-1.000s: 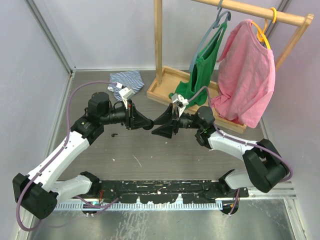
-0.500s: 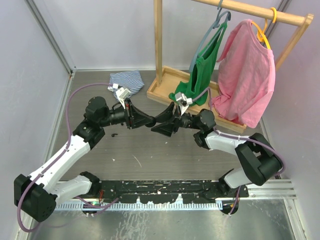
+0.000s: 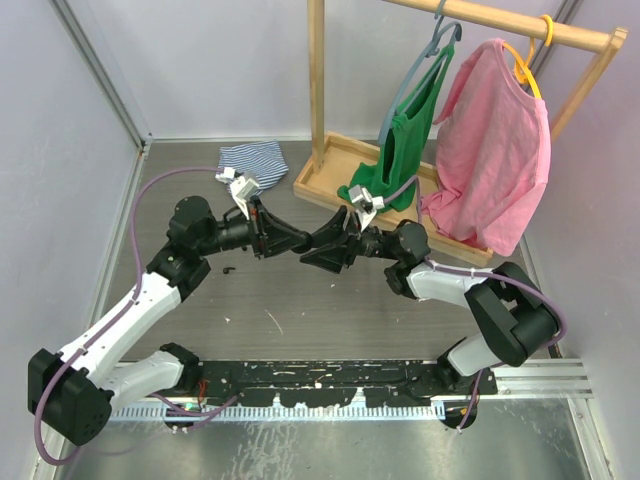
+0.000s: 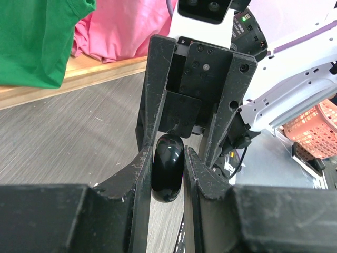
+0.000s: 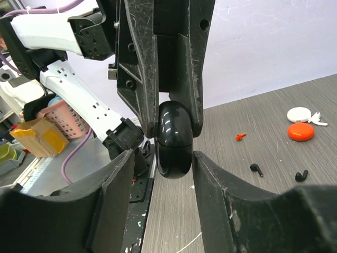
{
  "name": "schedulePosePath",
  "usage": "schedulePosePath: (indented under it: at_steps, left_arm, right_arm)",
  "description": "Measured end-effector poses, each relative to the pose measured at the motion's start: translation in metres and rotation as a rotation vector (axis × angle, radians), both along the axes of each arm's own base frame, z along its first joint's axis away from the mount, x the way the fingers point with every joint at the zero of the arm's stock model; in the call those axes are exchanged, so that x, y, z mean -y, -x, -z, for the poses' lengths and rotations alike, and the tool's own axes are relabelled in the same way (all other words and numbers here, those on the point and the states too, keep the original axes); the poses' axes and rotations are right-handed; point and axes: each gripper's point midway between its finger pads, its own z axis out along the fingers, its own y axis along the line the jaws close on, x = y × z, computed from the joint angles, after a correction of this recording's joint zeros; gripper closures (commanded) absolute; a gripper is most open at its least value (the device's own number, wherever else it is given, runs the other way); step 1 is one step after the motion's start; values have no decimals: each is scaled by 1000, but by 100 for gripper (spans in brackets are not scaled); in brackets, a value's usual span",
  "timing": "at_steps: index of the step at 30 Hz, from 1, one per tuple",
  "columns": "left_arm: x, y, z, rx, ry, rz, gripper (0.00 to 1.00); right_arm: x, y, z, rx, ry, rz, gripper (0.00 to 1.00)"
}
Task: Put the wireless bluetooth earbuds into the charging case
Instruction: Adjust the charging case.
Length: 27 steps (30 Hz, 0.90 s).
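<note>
My left gripper [image 4: 168, 154] is shut on a glossy black charging case [image 4: 167, 174] and holds it on edge above the table. My right gripper [image 5: 163, 155] faces it tip to tip, open, with one finger on each side of the case [image 5: 175, 139] and a gap on both sides. In the top view the two grippers meet mid-table, left [image 3: 298, 242] and right [image 3: 318, 250], and the case is hidden between them. On the table lie an orange earbud [image 5: 240, 137], two black earbuds [image 5: 256, 168] [image 5: 301, 175] and a white earbud [image 5: 316, 119].
A white case [image 5: 299, 114] and an orange case [image 5: 300, 132] lie by the loose buds. A wooden clothes rack [image 3: 330, 170] with green and pink shirts stands at the back right. A striped cloth [image 3: 255, 158] lies at the back.
The grippers stay tip to tip at mid-table. Both grippers have risen slightly, and the right arm's forearm has swung a little to the left.
</note>
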Motion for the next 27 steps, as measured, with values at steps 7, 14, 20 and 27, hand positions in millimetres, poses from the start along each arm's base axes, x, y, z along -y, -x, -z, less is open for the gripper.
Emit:
schedulePosePath:
  at_steps: [7, 14, 20, 27]
  left_arm:
    - [3, 6, 1, 6, -2, 27, 82]
    - [4, 8, 1, 18, -4, 39, 82]
    - [4, 10, 1, 34, -7, 48, 69]
    - [-1, 14, 4, 41, -34, 39, 49]
  right_arm:
    - [0, -1, -2, 5, -9, 5, 56]
    - [0, 0, -3, 8, -11, 2, 74]
    - [1, 2, -3, 20, -9, -7, 97]
    - [1, 4, 0, 34, -2, -13, 99]
